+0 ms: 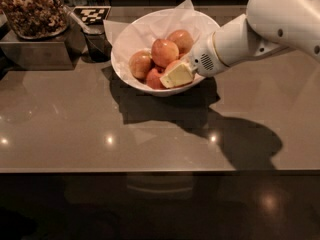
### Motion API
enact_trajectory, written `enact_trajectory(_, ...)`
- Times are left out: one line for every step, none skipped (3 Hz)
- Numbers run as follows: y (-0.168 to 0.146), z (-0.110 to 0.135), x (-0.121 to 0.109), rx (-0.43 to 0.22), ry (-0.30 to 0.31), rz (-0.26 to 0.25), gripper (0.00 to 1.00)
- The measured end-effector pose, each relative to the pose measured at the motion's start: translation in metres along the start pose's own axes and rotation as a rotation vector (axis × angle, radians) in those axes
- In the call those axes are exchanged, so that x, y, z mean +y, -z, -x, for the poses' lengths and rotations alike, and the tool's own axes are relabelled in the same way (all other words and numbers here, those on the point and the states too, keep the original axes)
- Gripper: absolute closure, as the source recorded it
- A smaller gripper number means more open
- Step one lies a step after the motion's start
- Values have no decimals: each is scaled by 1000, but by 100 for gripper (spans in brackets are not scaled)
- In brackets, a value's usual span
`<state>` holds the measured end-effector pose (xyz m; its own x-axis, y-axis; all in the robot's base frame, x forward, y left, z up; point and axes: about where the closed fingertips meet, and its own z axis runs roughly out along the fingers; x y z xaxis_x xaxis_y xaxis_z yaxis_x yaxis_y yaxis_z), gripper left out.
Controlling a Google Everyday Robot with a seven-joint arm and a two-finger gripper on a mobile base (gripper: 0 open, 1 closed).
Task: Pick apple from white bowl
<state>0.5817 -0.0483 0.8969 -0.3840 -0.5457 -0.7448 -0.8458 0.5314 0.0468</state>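
Looking down on a broad, glossy grey-brown worktop (70, 134), flecked with light glints and darkened by a shadow below the bowl and arm. Coming in from the upper right above it: thick white robot arm (270, 24), sloping down and left to its tip at the bowl. Standing at the back centre of the worktop: white bowl (122, 79), deep and round, lined with crinkled white paper (145, 28) whose corners poke up past the rim at the back and left. Set at the far left on a dark raised block (35, 54): clear container of nuts (32, 9), well apart from the bowl. Between the two, a dark cup-like holder (97, 44), with a black-and-white checkered marker (91, 15) just behind it.

Lying inside the white bowl, five apples bunched together. Sitting at the middle of the pile, red-orange with a yellowish blush: the apple (165, 52), touching its neighbours. To its left, a smaller yellow-brown apple (140, 64); behind on the right, another reddish one (181, 40); low at the front, a darker red apple (154, 79); the fifth mostly hidden under the arm's tip.

Dipped into the bowl at its right front side: pale cream gripper (176, 75), just below and right of the apple, close over the fruit there. Partly open and closing; cannot tell whether grasping anything.
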Motion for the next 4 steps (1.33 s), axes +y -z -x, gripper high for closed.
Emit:
enact_trajectory(-1, 2, 7, -17, 6, 34, 86)
enact_trajectory(21, 12, 9, -110, 4, 74, 100)
enact_trajectory(62, 23, 7, -290, 12, 179, 100)
enact_trajectory(119, 40, 10, -510, 53, 274, 100)
